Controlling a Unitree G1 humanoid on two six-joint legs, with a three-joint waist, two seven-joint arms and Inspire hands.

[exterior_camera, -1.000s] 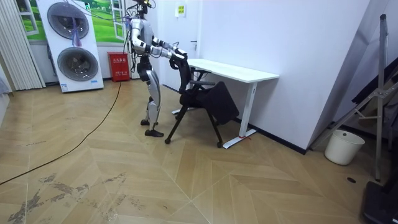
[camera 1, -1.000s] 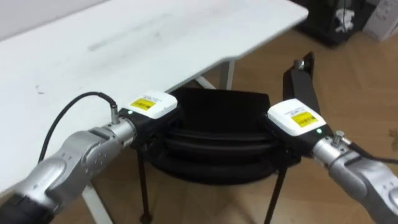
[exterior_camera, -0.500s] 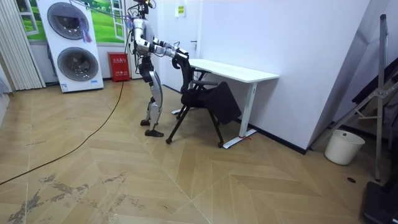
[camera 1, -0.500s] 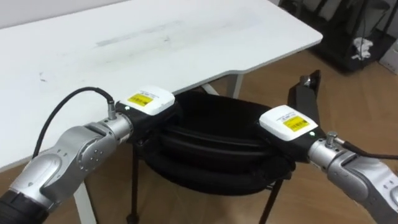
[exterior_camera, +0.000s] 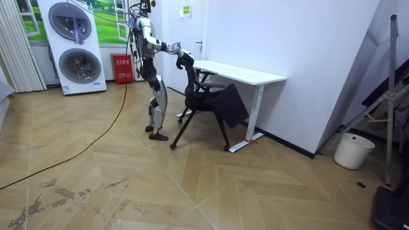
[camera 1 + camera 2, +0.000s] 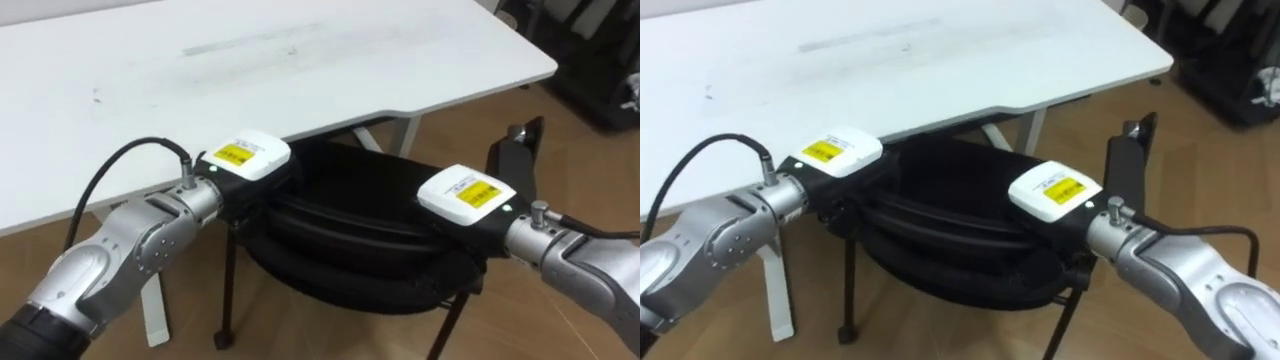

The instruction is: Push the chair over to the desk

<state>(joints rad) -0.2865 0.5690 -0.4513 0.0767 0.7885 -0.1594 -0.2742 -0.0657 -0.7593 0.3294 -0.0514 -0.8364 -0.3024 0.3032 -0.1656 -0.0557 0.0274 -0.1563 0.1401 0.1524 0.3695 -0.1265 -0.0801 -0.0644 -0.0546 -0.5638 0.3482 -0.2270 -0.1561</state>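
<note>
A wood floor [image 5: 192, 185] laid in a chevron pattern runs across the room, scuffed pale in patches toward the room view's lower left. Against the plain white wall [image 5: 300, 45] stands a white desk [image 5: 241, 73] on slim white legs, its top marked with faint grey smudges. At the far end, on the room view's left, two white machines [image 5: 69, 48] with round doors are stacked one on the other, with a small red cabinet [image 5: 123, 68] just beside them on the floor — and pale vertical blinds [image 5: 16, 61] hang further left. On the room view's right a white bucket [image 5: 353, 151] sits near a leaning metal frame [image 5: 386, 96].
</note>
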